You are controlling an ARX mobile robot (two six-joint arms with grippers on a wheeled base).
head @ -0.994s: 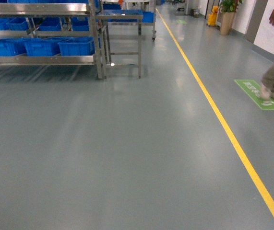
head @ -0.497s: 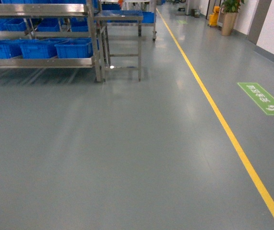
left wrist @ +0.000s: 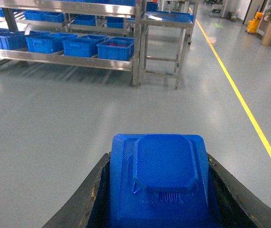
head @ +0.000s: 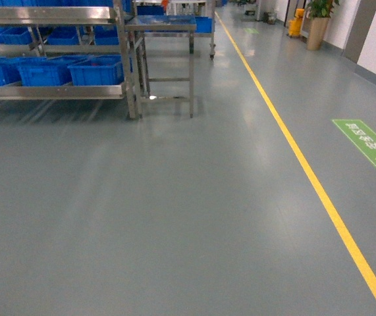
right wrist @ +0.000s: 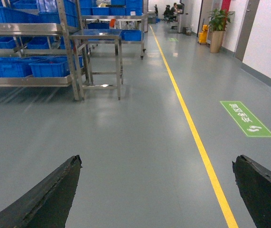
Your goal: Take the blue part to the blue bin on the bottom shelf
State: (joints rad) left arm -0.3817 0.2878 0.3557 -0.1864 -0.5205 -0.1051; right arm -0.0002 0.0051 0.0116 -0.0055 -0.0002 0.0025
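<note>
Blue part in the left gripper, rack up at 11 o'clock

My left gripper [left wrist: 159,209] has its black fingers pinching the blue part [left wrist: 161,183], a ribbed plastic block with a raised, chamfered top. The right gripper [right wrist: 156,190] is spread wide, nothing between its fingers. The bottom shelf [head: 56,91], shiny steel rail, carries boxy blue bins [head: 97,70]. A yellow line [head: 306,178] runs along the smooth grey floor [head: 174,217] around 1 o'clock.

My head camera slants down over the floor [head: 174,217]; both wrist cameras face forward, low. All share the rack [head: 56,91].
</note>
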